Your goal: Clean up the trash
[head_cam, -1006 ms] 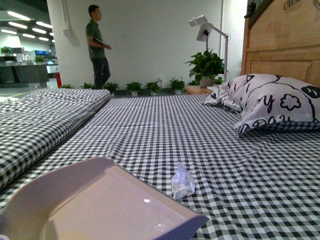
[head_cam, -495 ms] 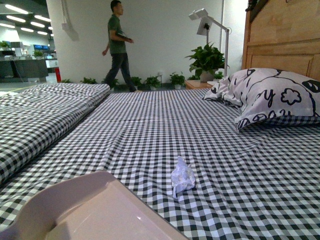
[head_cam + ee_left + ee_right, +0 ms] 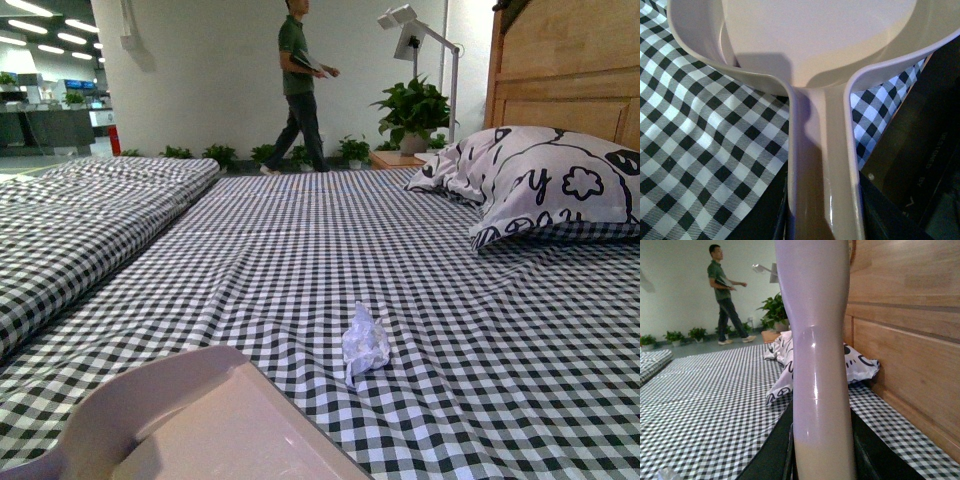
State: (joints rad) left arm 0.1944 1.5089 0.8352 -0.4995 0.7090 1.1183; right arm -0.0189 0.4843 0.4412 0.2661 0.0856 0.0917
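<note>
The trash (image 3: 365, 345), a small crumpled white paper wad, lies on the black-and-white checked bed sheet (image 3: 330, 250) near the front middle. The pale plastic dustpan (image 3: 190, 425) fills the lower left of the front view, to the left of the wad and nearer to me. My left gripper (image 3: 822, 220) is shut on the dustpan handle (image 3: 822, 165), with the pan (image 3: 815, 40) just over the sheet. My right gripper (image 3: 822, 455) is shut on the pale brush handle (image 3: 817, 340), which stands upright. The brush head is out of view. A corner of the wad may show in the right wrist view (image 3: 665, 474).
A patterned white pillow (image 3: 555, 190) lies at the right against a wooden headboard (image 3: 570, 70). A folded checked quilt (image 3: 80, 220) lies along the left. A man (image 3: 300, 85) walks past behind the bed, near potted plants (image 3: 415, 110) and a lamp.
The dustpan has dropped lower and further left in the front view, showing less of itself. The man has walked to the right. The trash has stayed where it lay.
</note>
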